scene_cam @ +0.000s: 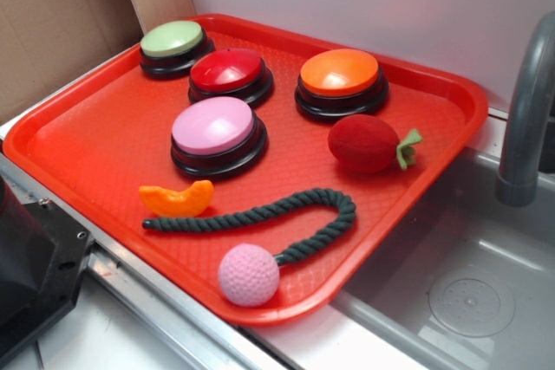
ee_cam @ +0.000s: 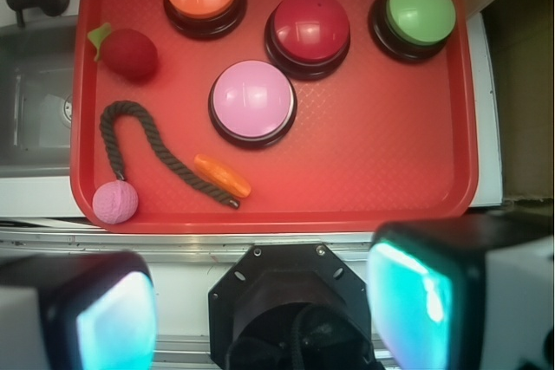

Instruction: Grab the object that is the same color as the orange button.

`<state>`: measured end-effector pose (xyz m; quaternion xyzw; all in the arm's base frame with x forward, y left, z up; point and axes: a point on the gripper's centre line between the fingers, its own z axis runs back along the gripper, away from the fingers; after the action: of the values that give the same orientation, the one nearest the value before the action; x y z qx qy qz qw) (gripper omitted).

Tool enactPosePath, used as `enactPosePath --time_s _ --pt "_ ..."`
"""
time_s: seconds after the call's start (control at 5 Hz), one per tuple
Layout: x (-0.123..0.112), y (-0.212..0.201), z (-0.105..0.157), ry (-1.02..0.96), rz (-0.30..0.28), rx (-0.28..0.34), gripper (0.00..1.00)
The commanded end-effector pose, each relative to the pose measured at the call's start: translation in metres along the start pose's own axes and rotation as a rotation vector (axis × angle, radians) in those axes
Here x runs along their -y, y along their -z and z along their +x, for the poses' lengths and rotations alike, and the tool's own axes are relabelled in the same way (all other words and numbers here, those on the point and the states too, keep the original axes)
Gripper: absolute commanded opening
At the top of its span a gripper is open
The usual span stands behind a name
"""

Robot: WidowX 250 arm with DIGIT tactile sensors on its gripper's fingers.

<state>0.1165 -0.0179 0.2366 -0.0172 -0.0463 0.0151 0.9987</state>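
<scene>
- Lying on the red tray point(scene_cam: 78, 140) near its front edge, the orange crescent toy point(scene_cam: 177, 199) was seen just in front of the pink-domed button point(scene_cam: 218, 135) and touching, or all but touching, the dark green rope point(scene_cam: 260, 213).
- The orange button point(scene_cam: 340, 82) was placed toward the back of the tray, beside the red-domed button point(scene_cam: 231, 74), with a green-domed button point(scene_cam: 175, 47) set at the far corner.
- A red plush strawberry point(scene_cam: 368, 143) was found just in front of the orange button, well apart from the crescent toy.
- The rope was curved in a loop and was ended by a pink ball point(scene_cam: 249, 275) close to the tray's front rim.
- The tray was rested partly over a grey sink point(scene_cam: 468, 292), with a grey faucet point(scene_cam: 525, 119) standing at the side.
- In the wrist view, the end effector point(ee_cam: 260, 305) was held above the bench edge outside the tray, its two fingers point(ee_cam: 412, 296) spread wide apart with nothing between them.
- The crescent toy point(ee_cam: 223, 176) was shown ahead of the end effector, untouched by it.
</scene>
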Motion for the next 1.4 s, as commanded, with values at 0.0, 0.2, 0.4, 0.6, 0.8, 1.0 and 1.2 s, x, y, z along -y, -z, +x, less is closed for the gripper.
enactPosePath --time_s 0.0,0.2,0.4,0.6,0.8,1.0,1.2 --pt "0.0 0.0 0.0 0.0 0.0 0.0 1.0" --pt "0.008 0.024 0.009 0.196 0.02 -0.037 1.0" --pt "0.015 0.051 0.016 0.322 0.058 -0.037 1.0" --pt "0.021 0.084 0.019 0.389 0.064 -0.057 1.0" --pt "0.025 0.117 0.018 0.4 0.073 -0.042 1.0" --pt "0.025 0.151 0.019 0.408 0.071 -0.057 1.0" --pt "0.023 0.177 0.015 0.397 0.046 -0.097 1.0"
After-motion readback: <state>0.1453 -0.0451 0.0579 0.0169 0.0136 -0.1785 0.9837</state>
